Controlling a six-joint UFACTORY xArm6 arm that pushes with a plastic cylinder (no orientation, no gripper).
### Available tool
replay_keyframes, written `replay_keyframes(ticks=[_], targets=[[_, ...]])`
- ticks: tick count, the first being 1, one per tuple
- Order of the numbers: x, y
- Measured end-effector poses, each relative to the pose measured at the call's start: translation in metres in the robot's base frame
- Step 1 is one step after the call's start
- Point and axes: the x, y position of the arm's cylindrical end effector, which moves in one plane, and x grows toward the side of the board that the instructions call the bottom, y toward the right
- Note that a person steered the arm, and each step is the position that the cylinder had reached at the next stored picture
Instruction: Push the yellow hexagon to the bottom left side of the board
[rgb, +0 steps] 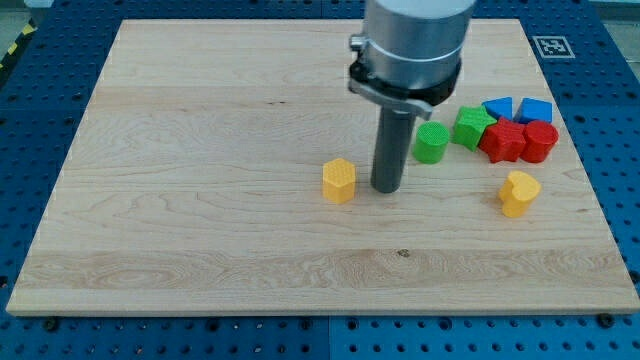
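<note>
Small yellow hexagon block (339, 180) sits near mid-board on the light wooden board (200, 150), slightly toward the view's bottom. My tip (386, 189), the lower end of the dark rod, is just to its right, close but with a thin gap visible. No claw on this rig, just a plain rod, so no open/closed state. Over at the view's right: green cylinder (431, 143), green star-like block (472, 127), two red blocks (518, 141), two blue blocks (518, 108), yellow heart-shaped block (518, 192).
</note>
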Motion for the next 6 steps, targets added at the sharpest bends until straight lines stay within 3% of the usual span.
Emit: replay_keyframes(ticks=[1, 2, 3, 4, 6], targets=[[-0.010, -0.014], [0.003, -0.075], [0.045, -0.134], [0.056, -0.165], [0.060, -0.156]])
